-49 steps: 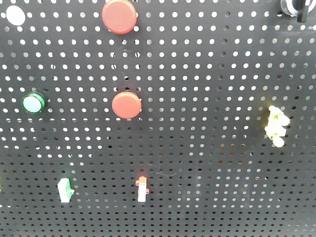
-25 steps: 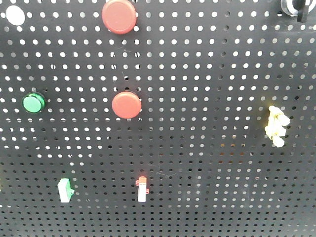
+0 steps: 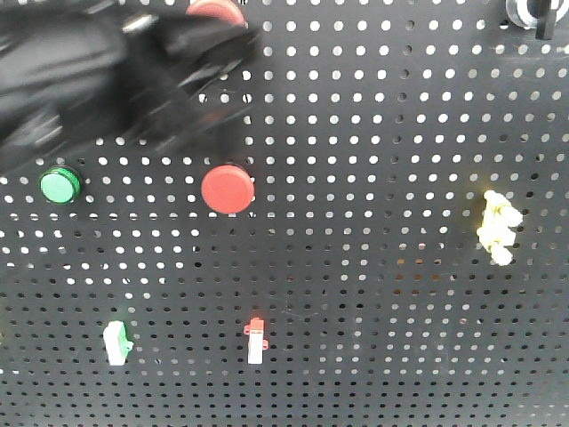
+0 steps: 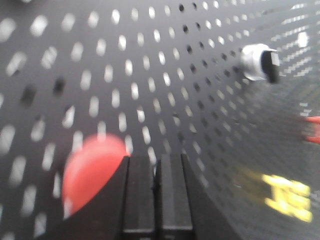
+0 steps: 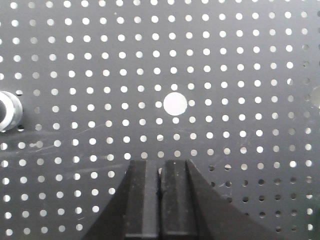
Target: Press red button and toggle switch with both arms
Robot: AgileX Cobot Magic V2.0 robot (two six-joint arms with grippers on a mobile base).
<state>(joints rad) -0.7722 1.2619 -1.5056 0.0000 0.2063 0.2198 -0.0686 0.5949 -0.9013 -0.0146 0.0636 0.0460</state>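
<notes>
Swinging in from the upper left, the blurred left arm (image 3: 98,71) now hides most of the upper red button (image 3: 213,9), with the left claw (image 4: 156,160) pressed together just right of the cap. Rigid, sprung and fixed to the pegboard (image 3: 382,133), that button should want a square push, not a grip; the small toggle switch (image 3: 256,340) lower down likely wants a flick at its tip. Also pressed together, the right claw (image 5: 160,165) faces bare pegboard, a silver knob (image 5: 7,111) off to one side.

Black pegboard (image 5: 240,60), fingers (image 5: 142,200) pressed together, possibly a silver knob (image 5: 7,111) at left edge
</notes>
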